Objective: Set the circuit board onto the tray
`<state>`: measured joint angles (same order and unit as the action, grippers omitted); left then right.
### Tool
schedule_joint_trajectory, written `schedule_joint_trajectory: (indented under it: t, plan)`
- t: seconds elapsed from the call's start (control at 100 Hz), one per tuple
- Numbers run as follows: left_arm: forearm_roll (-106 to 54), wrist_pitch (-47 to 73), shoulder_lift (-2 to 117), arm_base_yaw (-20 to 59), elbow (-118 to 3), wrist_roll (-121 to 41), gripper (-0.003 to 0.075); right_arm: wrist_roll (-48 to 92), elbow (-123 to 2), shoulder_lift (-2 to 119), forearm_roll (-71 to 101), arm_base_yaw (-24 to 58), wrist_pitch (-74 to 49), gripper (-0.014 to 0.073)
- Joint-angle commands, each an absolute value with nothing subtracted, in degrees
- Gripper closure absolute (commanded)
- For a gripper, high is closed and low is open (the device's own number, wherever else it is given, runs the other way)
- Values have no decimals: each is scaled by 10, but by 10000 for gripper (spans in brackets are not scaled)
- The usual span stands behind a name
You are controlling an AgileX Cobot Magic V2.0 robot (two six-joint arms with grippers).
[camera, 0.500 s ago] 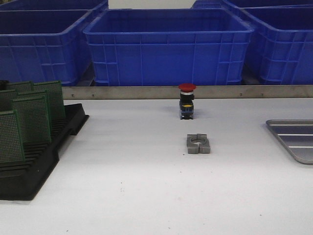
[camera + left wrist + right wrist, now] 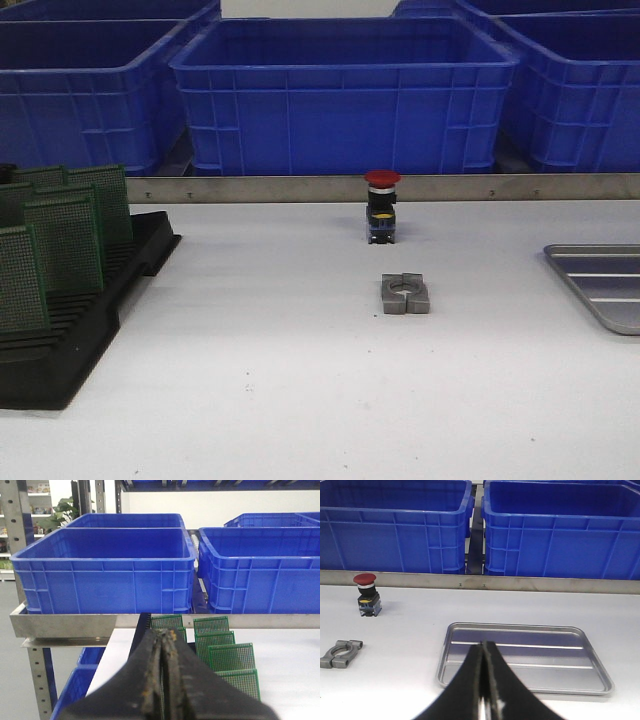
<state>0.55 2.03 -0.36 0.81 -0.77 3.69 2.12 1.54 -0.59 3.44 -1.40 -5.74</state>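
Several green perforated circuit boards [image 2: 65, 240] stand upright in a black slotted rack [image 2: 90, 330] at the table's left. They also show in the left wrist view [image 2: 225, 657], just beyond my left gripper [image 2: 164, 636], which is shut and empty. The grey metal tray [image 2: 600, 285] lies at the table's right edge, partly cut off in the front view. In the right wrist view the tray [image 2: 520, 655] lies empty just beyond my right gripper [image 2: 484, 645], which is shut and empty. Neither gripper shows in the front view.
A red-capped push button [image 2: 382, 205] stands mid-table near the back; a grey metal clamp block [image 2: 405, 294] lies in front of it. Large blue plastic bins [image 2: 345, 95] sit on a shelf behind a metal rail [image 2: 300, 188].
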Motion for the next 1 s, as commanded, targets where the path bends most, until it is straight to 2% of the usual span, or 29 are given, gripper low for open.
schedule_joint_trajectory:
  t: [0.0, 0.22, 0.35, 0.64, 0.71, 0.83, 0.88, 0.93, 0.99]
  plan:
    - [0, 14, -19, 6, -52, 41, 741, 26, 15, -19, 34, -14, -17, 654]
    - [0, 145, 34, 6, -185, 41, 741, 26, 15, -19, 34, -14, -17, 654]
    - [0, 235, 114, 6, -262, 41, 741, 26, 15, -19, 34, -14, -17, 654]
    - [0, 333, 323, 6, -404, 41, 732, 26, 15, -19, 34, -14, -17, 654]
    - [-7, 339, 377, 6, -426, 26, 658, 26, 15, -19, 34, -14, -17, 654]
    - [-58, 352, 463, 6, -465, -73, 384, 26, 15, -19, 34, -14, -17, 654]
    - [-85, 368, 499, 6, -484, -142, 296, 26, 15, -19, 34, -14, -17, 654]
    - [-111, 387, 532, 6, -502, -211, 258, 26, 15, -19, 34, -14, -17, 654]
    - [-140, 422, 569, 6, -530, -300, 262, 26, 15, -19, 34, -14, -17, 654]
